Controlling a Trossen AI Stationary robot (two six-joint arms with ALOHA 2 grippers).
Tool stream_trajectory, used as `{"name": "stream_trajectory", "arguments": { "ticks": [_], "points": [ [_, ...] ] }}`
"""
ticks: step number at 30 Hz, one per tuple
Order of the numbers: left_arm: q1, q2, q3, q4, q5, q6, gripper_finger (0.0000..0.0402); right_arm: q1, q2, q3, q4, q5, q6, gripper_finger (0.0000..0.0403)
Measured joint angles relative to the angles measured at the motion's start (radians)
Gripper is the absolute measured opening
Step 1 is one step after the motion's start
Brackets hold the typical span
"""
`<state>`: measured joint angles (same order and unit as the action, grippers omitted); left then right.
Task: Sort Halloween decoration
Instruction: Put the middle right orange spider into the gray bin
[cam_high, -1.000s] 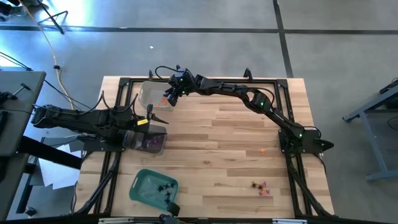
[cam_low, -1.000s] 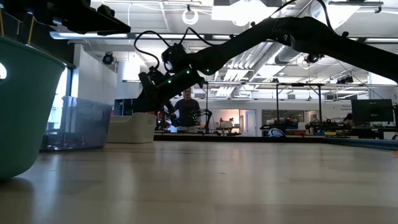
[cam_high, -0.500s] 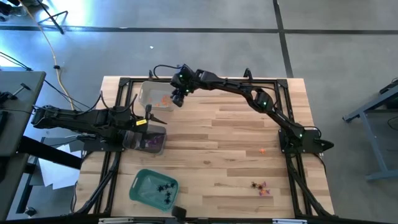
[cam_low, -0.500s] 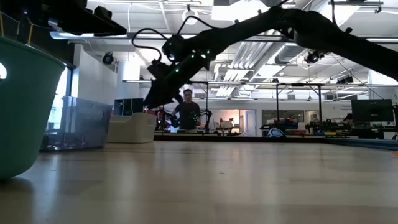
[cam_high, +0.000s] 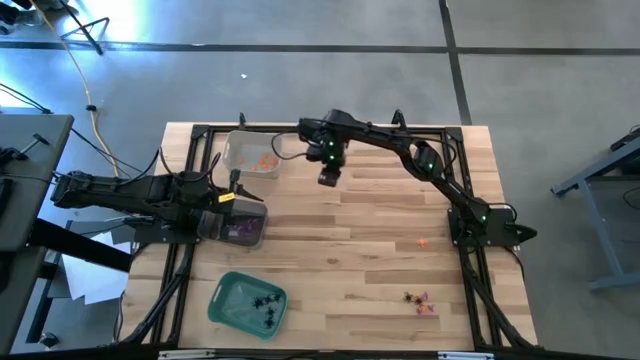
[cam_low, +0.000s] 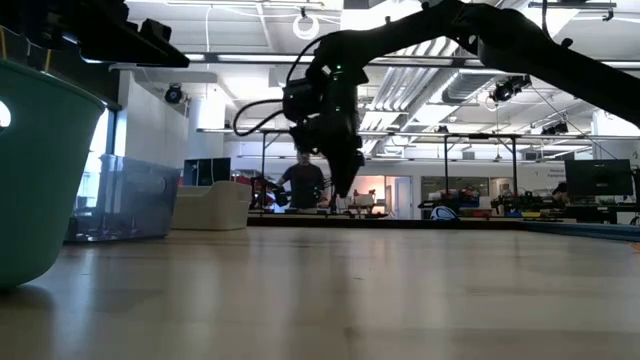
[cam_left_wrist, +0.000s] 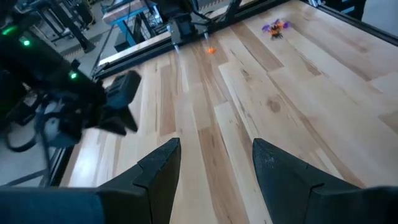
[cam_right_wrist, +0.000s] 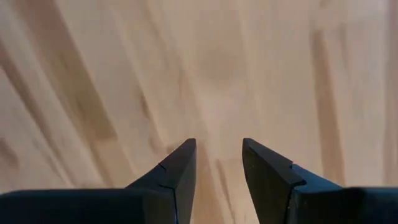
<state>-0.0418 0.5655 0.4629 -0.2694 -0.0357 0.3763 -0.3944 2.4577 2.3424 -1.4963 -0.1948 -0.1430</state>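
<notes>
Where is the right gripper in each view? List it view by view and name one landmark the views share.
High view: right gripper hangs right of the clear tray, open and empty.
Low view: centre, pointing down above the table.
Left wrist view: at the left, farther off.
Right wrist view: own fingers at the bottom.
Shared landmark: the wooden table.

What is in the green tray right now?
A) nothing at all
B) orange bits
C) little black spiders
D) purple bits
C: in the high view the green tray at the table's near left holds small black spider-like trinkets, while orange pieces lie in the clear tray at the far side.
</notes>
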Motion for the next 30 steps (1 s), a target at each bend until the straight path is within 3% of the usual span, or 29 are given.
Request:
{"name": "stream_trajectory", "arguments": {
  "ticks": [4,10,17,23,30],
  "points": [
    [0.000,0.000,0.000,-0.007,-0.008,-0.001,0.0186,0.006,0.000,-0.002,-0.077,-0.041,-0.048,0.0126],
    [0.000,-0.005,0.000,-0.007,-0.041,0.000,0.0186,0.006,-0.045,-0.002,-0.074,-0.203,-0.125,0.0126],
    [0.000,-0.006,0.000,-0.006,-0.055,0.000,0.0186,-0.005,-0.144,-0.050,-0.074,-0.217,-0.088,0.0126],
    [0.000,-0.006,0.000,-0.014,-0.054,0.001,0.0186,-0.030,-0.366,-0.400,-0.060,-0.203,-0.016,0.0126],
    [0.000,-0.002,0.000,0.010,-0.073,0.002,0.0186,0.001,-0.692,-0.918,0.291,-0.201,0.233,0.0126]
  ]
}}
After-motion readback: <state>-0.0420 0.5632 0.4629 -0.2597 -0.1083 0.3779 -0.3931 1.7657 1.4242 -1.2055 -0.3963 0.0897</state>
